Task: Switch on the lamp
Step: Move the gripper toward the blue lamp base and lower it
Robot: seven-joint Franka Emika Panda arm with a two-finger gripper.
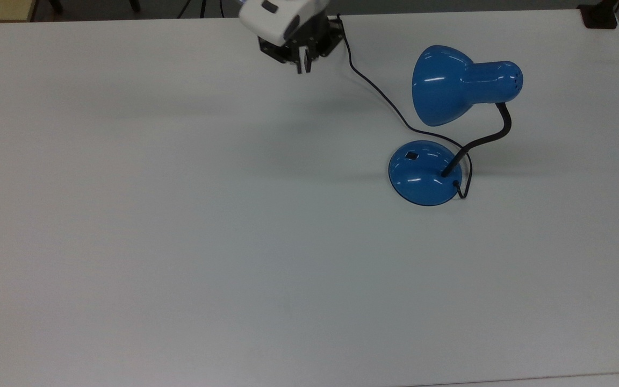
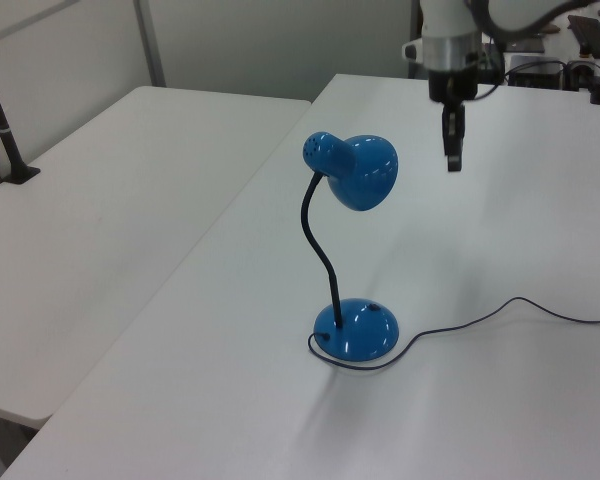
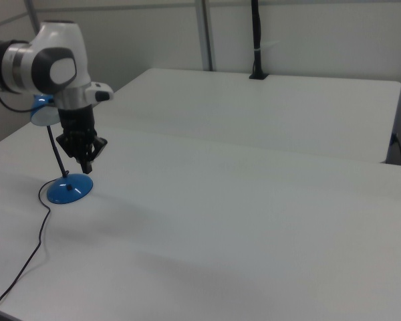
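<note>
approach | my gripper (image 1: 302, 69) fingers pressed together | aim fingertip down at glossy blue gooseneck lamp (image 1: 438, 115)'s small black square switch (image 1: 411, 156), clear of shade

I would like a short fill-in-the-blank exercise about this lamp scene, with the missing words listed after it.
1. The lamp has a shade and a base of the colour ____.
2. The small black switch sits on the lamp's ____.
3. The black cord lies on the white ____.
4. In the top view, the claw hangs to the ____ of the shade.

Missing words: blue; base; table; left
</note>
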